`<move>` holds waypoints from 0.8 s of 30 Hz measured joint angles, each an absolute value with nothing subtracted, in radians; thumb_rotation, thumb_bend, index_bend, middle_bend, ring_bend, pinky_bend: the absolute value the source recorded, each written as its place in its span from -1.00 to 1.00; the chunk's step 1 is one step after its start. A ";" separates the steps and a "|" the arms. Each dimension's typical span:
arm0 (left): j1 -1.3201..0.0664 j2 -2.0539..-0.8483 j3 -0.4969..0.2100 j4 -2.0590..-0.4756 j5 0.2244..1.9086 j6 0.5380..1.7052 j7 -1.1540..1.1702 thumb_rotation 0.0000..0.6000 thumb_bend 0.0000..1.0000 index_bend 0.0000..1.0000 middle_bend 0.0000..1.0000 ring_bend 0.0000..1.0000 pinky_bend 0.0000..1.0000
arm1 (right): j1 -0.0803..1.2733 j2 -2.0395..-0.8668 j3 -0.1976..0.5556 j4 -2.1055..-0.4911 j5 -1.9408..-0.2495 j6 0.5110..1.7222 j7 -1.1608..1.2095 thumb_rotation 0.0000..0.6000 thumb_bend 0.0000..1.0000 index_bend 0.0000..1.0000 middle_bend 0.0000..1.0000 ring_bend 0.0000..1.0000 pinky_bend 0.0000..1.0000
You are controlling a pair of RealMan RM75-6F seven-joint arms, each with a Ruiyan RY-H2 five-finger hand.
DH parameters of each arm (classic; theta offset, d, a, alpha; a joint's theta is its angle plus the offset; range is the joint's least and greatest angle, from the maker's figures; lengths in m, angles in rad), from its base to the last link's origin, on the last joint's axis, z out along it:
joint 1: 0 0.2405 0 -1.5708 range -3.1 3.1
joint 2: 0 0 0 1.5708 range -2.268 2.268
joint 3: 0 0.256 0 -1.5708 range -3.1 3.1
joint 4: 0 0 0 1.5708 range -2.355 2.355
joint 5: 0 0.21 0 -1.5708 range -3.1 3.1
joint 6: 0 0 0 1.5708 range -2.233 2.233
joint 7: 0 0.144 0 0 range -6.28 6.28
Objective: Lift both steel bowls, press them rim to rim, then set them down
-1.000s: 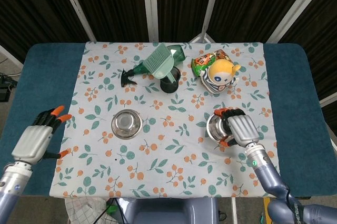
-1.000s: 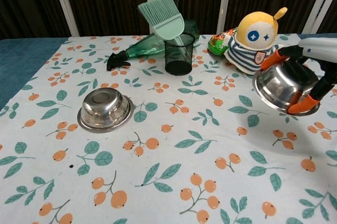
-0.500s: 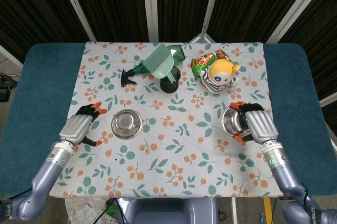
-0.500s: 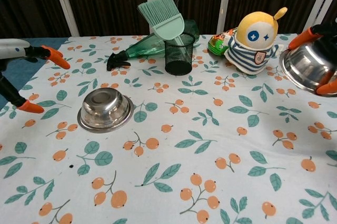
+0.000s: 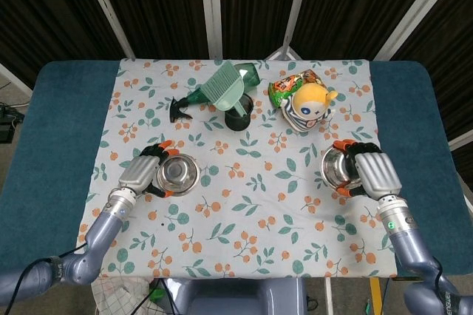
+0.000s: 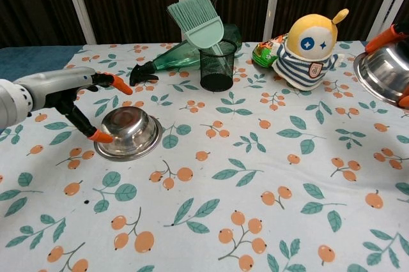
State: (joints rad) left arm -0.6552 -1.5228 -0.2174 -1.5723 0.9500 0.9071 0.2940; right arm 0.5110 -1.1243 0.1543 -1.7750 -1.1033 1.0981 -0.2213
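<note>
Right hand (image 5: 363, 171) at frame right grips one shiny round steel bowl (image 5: 337, 168), lifted off the surface. Left hand (image 6: 77, 99), fingers spread and empty, reaches around second steel bowl (image 6: 128, 133) resting on floral-cloth surface (image 6: 211, 208) centre-left, just right of the hand.

The left steel bowl (image 5: 178, 173) sits upside down on the desk (image 5: 251, 204), on the flowered cloth at my left side, shiny and round, its mouth facing down and its base up. My left hand (image 5: 142, 174) is at its rim, fingers spread around its near-left edge. The right steel bowl (image 5: 337, 168) is off the desk, gripped in my right hand (image 5: 369, 173), tilted so its open mouth turns toward the middle, near the striped plush toy
</note>
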 measured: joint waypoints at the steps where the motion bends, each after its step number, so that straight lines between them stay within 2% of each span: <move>1: -0.661 -1.533 -0.216 -1.562 0.952 0.903 0.288 1.00 -1.00 -0.64 -1.00 -1.00 -1.00 | 0.510 -1.123 0.155 -1.775 -1.104 1.098 -0.220 1.00 -0.86 -0.39 -0.48 -0.29 -0.64; 10: -0.684 -1.570 -0.195 -1.532 0.933 0.920 0.323 1.00 -1.00 -0.64 -1.00 -1.00 -0.89 | 0.505 -1.123 0.158 -1.761 -1.110 1.096 -0.207 1.00 -0.86 -0.39 -0.48 -0.29 -0.64; 22: -0.709 -1.605 -0.172 -1.483 0.901 0.904 0.340 1.00 -0.99 -0.64 -1.00 -1.00 -0.88 | 0.503 -1.138 0.157 -1.727 -1.105 1.084 -0.198 1.00 -0.86 -0.39 -0.48 -0.29 -0.63; 24: -0.712 -1.610 -0.168 -1.473 0.904 0.902 0.339 1.00 -0.97 -0.64 -1.00 -1.00 -0.81 | 0.502 -1.139 0.158 -1.720 -1.103 1.083 -0.197 1.00 -0.86 -0.39 -0.48 -0.29 -0.64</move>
State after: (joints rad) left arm -0.7119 -1.6096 -0.1682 -1.4731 0.9040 0.9016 0.3395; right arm 0.5019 -1.1394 0.1577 -1.7204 -1.1034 1.0830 -0.1967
